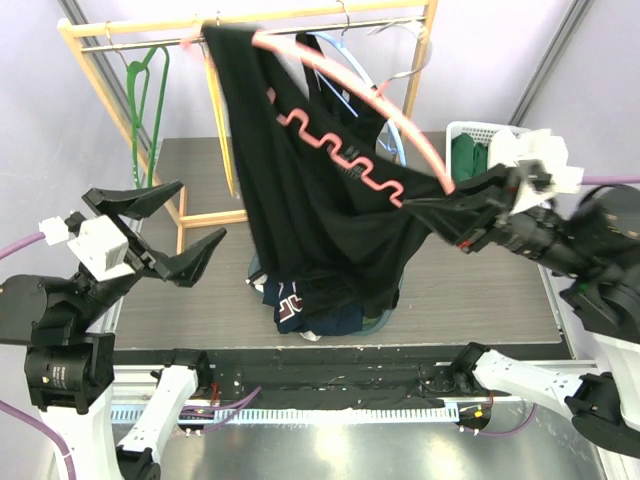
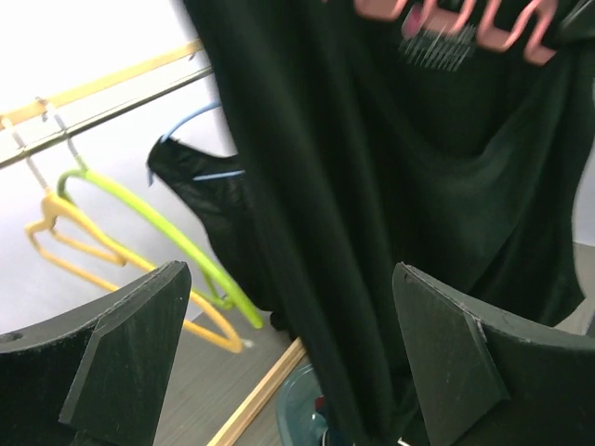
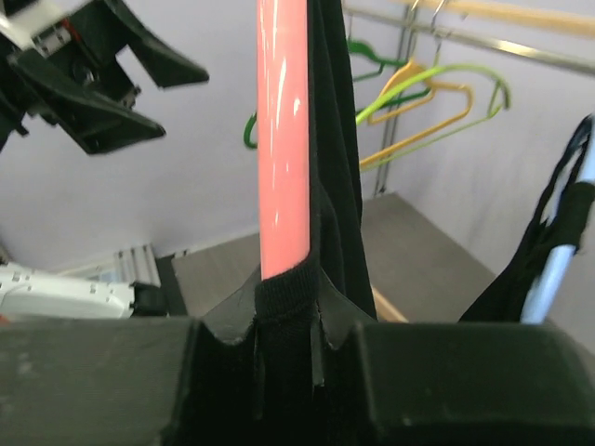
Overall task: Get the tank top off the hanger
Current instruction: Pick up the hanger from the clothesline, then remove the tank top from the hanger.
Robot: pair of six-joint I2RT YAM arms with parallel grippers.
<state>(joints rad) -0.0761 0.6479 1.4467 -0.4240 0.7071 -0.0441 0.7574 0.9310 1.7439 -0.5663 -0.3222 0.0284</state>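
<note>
A black tank top (image 1: 320, 200) hangs on a pink hanger (image 1: 400, 118) held clear of the wooden rail, and the hanger is tilted steeply down to the right. My right gripper (image 1: 455, 210) is shut on the hanger's lower end, pinching it through the tank top's hem. In the right wrist view the pink hanger (image 3: 284, 139) rises out of the black hem held by the right gripper (image 3: 288, 307). My left gripper (image 1: 200, 212) hangs wide open to the left of the garment, touching nothing. In the left wrist view the tank top (image 2: 418, 186) fills the space beyond the left gripper (image 2: 290, 274).
The wooden rack (image 1: 100, 80) carries a green hanger (image 1: 150, 70), a yellow hanger (image 1: 222, 130), a lime-green hanger (image 1: 410, 50) and a blue hanger (image 1: 350, 70) with another dark garment. A basin of clothes (image 1: 300, 310) sits below. A white basket (image 1: 475, 140) stands at the right.
</note>
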